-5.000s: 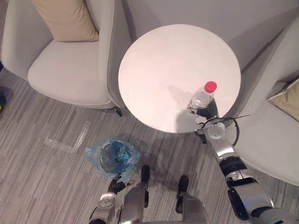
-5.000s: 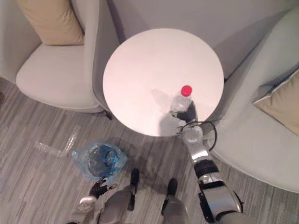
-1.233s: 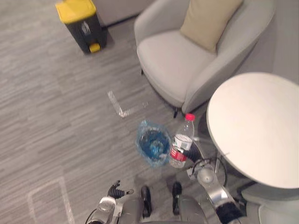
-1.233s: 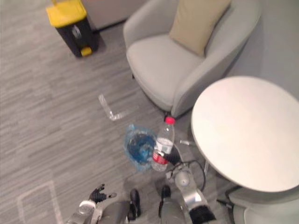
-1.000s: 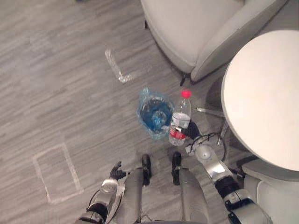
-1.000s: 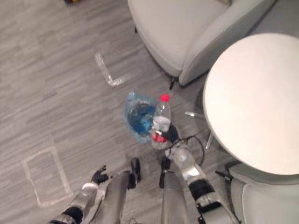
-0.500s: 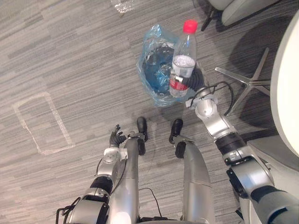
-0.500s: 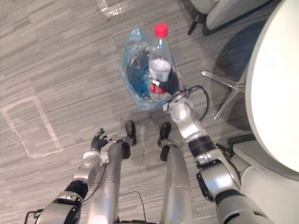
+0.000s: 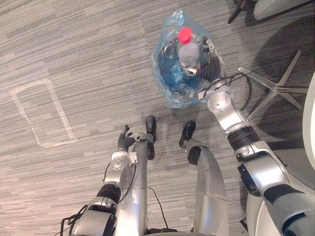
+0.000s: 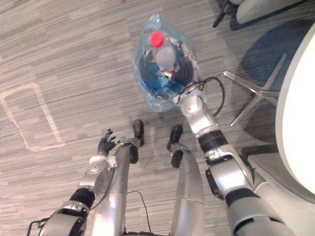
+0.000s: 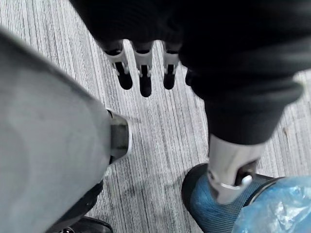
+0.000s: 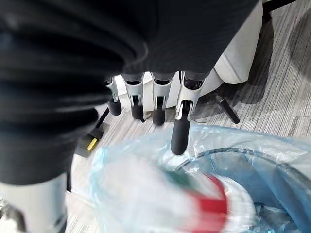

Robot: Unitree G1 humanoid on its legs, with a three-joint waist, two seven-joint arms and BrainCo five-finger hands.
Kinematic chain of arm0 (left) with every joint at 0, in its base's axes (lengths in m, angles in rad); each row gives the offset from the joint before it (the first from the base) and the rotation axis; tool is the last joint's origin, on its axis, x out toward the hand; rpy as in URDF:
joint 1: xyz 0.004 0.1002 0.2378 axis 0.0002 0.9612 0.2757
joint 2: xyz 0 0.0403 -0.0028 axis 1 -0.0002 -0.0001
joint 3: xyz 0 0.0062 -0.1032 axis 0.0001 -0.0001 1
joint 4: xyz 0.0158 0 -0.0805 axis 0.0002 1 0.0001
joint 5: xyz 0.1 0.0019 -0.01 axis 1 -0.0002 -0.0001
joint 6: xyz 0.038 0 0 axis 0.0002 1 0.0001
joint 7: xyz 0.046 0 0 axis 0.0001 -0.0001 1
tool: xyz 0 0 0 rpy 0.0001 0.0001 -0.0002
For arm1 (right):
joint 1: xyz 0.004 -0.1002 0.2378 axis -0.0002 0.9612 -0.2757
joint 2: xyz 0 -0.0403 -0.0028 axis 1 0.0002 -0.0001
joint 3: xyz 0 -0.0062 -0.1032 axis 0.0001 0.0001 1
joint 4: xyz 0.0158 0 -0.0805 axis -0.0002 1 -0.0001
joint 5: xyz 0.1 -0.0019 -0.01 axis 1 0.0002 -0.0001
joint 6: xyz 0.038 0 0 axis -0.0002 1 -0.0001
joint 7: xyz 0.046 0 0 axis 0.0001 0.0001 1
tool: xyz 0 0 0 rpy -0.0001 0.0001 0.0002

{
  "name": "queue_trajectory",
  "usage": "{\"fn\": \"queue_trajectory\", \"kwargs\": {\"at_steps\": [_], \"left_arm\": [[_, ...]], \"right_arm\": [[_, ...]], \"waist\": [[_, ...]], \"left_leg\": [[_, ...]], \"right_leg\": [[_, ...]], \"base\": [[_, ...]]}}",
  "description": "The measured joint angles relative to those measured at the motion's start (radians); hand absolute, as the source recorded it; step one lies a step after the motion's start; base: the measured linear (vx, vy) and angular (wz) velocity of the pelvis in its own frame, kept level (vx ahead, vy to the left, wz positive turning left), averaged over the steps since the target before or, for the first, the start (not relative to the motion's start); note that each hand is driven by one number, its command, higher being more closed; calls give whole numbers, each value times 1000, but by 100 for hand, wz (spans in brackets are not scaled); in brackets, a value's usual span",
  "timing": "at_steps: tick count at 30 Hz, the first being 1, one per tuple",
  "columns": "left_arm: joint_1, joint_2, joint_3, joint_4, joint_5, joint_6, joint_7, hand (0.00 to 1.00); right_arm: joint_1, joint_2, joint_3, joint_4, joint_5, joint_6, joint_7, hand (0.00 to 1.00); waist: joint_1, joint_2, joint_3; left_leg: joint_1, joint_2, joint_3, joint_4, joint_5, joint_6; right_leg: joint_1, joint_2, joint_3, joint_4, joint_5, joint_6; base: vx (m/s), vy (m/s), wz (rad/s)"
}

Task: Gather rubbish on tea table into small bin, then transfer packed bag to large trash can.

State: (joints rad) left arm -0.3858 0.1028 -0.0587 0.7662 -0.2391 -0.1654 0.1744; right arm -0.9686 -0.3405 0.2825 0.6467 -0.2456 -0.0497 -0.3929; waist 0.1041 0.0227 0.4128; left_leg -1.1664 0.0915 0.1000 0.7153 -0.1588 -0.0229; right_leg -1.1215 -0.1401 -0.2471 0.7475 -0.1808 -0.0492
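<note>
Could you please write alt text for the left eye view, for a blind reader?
From above, a clear bottle with a red cap is upright at the mouth of a small bin lined with a blue bag, on a grey striped floor. The right robot hand is beside the bottle, fingers straight; the left robot hand hangs open lower down.

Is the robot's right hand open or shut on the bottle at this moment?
Open: the right hand's fingers stretch straight, not curled round the bottle at the blue-lined bin.

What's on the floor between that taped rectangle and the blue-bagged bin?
Nothing: bare grey carpet lies between the taped rectangle and the bin, in both eye views.
</note>
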Motion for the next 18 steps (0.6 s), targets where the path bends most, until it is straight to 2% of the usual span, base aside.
{"fn": "queue_trajectory", "kwargs": {"at_steps": [9, 13, 18], "left_arm": [[0, 0, -1, 3, 2, 0, 1, 0], [0, 0, -8, 10, 3, 0, 2, 0], [-8, 1, -7, 20, 2, -5, 19, 0]], "right_arm": [[54, 24, 15, 7, -114, 10, -1, 0], [58, 37, 56, 73, -185, 13, 3, 0], [44, 66, 76, 174, -222, 23, 5, 0]], "waist": [[-1, -5, -4], [-2, -15, -10], [-1, -16, -11]], "left_leg": [[6, 0, 1, -2, 8, -1], [15, 0, 2, -15, 15, -3], [10, 2, -3, -48, 32, -7]], "right_leg": [[2, 0, 1, 2, 0, 0], [7, 0, 0, -5, 3, -3], [6, 0, -17, -27, 8, -11]], "base": [[0, 0, 0], [-4, -1, 1], [-8, -8, 7]]}}
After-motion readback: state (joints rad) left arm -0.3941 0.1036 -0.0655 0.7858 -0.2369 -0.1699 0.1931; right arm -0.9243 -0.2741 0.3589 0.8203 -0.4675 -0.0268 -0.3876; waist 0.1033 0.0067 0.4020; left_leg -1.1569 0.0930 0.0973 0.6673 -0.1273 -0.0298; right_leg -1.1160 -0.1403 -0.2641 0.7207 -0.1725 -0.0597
